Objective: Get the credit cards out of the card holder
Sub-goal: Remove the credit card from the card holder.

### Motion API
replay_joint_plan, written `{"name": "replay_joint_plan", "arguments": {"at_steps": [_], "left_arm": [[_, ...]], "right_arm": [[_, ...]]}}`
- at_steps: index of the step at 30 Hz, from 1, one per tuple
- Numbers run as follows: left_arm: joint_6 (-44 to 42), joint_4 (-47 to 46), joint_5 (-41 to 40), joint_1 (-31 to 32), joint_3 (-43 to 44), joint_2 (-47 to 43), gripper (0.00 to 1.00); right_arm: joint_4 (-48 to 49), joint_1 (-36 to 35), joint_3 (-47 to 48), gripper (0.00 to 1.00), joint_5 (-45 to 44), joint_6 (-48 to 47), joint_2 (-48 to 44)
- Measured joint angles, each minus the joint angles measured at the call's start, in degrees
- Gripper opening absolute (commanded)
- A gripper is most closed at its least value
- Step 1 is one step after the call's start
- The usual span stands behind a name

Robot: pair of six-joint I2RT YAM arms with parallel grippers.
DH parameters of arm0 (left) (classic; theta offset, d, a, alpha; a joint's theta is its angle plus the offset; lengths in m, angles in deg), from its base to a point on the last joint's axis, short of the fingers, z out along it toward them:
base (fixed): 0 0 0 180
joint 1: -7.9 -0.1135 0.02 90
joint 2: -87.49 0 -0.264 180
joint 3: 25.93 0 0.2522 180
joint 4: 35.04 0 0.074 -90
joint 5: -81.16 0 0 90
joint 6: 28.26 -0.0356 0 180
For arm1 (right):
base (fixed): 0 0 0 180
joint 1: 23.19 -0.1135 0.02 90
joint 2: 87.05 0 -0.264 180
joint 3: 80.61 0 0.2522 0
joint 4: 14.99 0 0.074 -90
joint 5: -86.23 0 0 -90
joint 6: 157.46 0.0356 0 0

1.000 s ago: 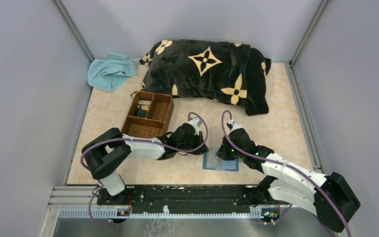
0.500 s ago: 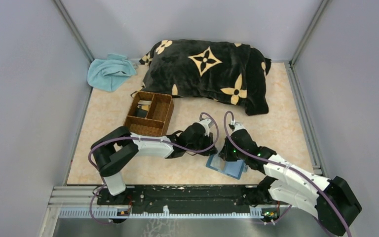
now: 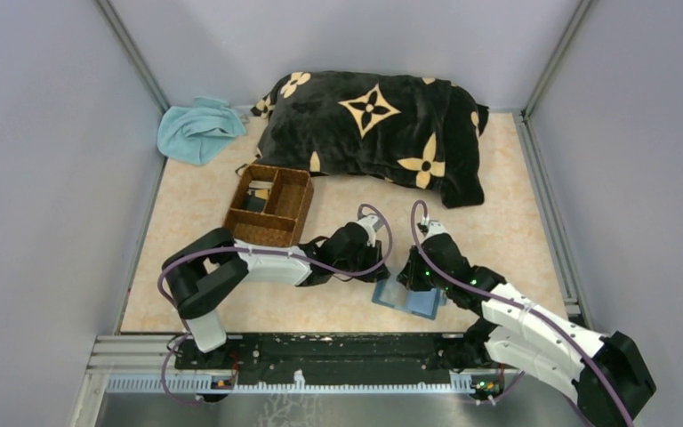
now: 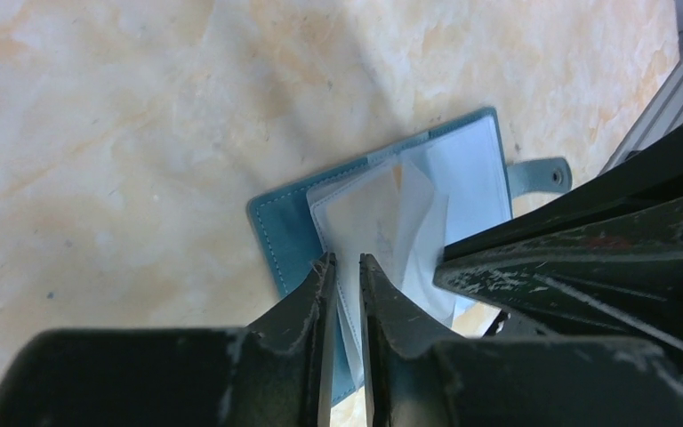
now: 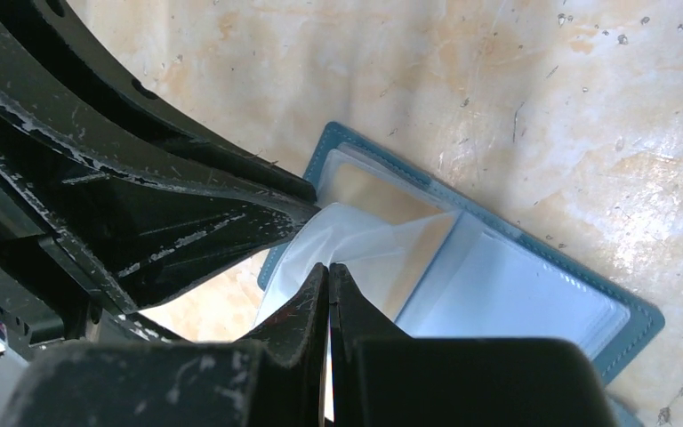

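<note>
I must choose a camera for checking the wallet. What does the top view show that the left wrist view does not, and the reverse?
Only the top view: the pillow, the towel, the tray and both arms whole. Only the left wrist view: the clasp tab of the wallet, and a clear sleeve pinched by the right gripper. Both: the wallet open on the table, with the left gripper and the right gripper meeting over it.
</note>
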Motion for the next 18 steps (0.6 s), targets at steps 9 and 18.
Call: {"name": "replay_joint_plan", "arguments": {"at_steps": [9,18], "left_arm": [[0.3,0.9,-0.6,-1.4,-3.5,-4.2,0.22],[0.7,1.1,-1.0,-3.2,-6.5,-8.5,0.23]], "right_arm": [[1.3,0.0,0.9,0.00,0.7,-1.1,3.5],[3.4,0.0,3.3,0.00,1.7,-1.3,5.4]]}}
